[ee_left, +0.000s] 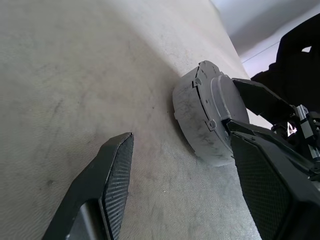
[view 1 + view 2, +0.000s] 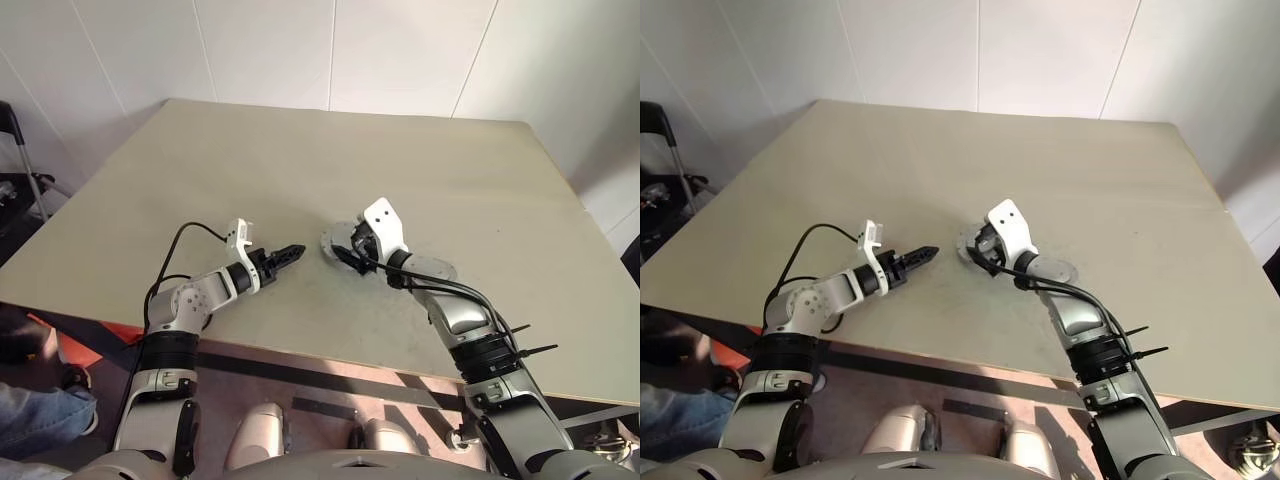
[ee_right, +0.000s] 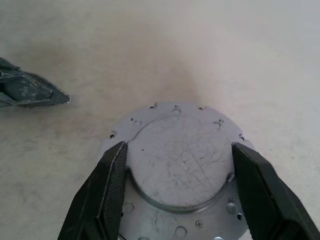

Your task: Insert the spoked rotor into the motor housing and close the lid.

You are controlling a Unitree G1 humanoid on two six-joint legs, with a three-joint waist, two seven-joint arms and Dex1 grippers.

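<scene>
A round grey metal motor housing (image 3: 176, 172), its lid (image 3: 180, 165) on top, sits mid-table (image 2: 300, 140). The right gripper (image 3: 176, 195) straddles the lid's raised centre, fingers spread, seemingly touching. The left gripper (image 2: 290, 254) hovers nearby, spread and empty.

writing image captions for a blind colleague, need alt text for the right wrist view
The right gripper has its two black fingers either side of the raised centre of the lid, which sits on the motor housing. The left gripper pokes in beside it.

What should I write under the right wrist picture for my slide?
Right gripper fingers open around the raised top of the lid on the motor housing.
</scene>
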